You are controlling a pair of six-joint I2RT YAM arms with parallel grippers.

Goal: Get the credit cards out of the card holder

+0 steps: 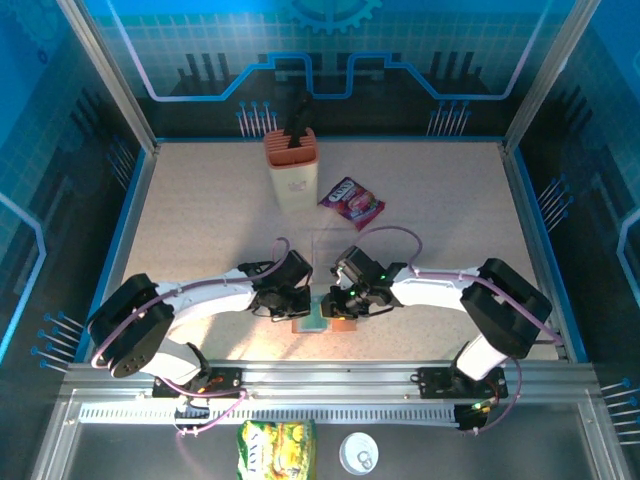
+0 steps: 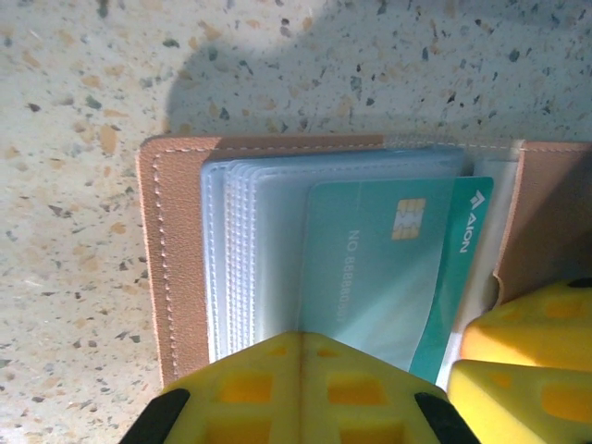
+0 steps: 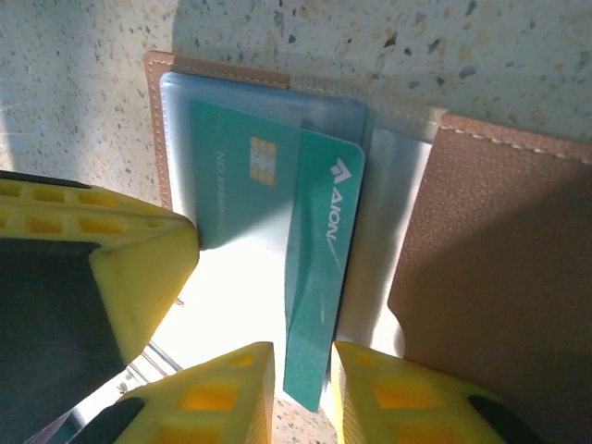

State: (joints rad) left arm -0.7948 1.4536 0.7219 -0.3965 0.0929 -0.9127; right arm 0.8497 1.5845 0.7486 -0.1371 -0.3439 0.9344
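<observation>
Top external: card holder [image 1: 322, 322] lies open on bench [image 1: 200, 220] at near centre. Left tool [image 1: 292, 303] and right tool [image 1: 347, 302] both on it, from either side.

Left wrist: left tool's fingers [image 2: 268, 388] pressed together, nothing between, bearing on clear sleeves [image 2: 240, 259]. Teal credit card [image 2: 388, 277] half out of sleeve.

Right wrist: card's long axis points straight at right tool [image 3: 303, 393]. Gap narrow, card's near corner between pads; firm grip not confirmable. Right arm nearer; judged pull runs along that axis.
</observation>
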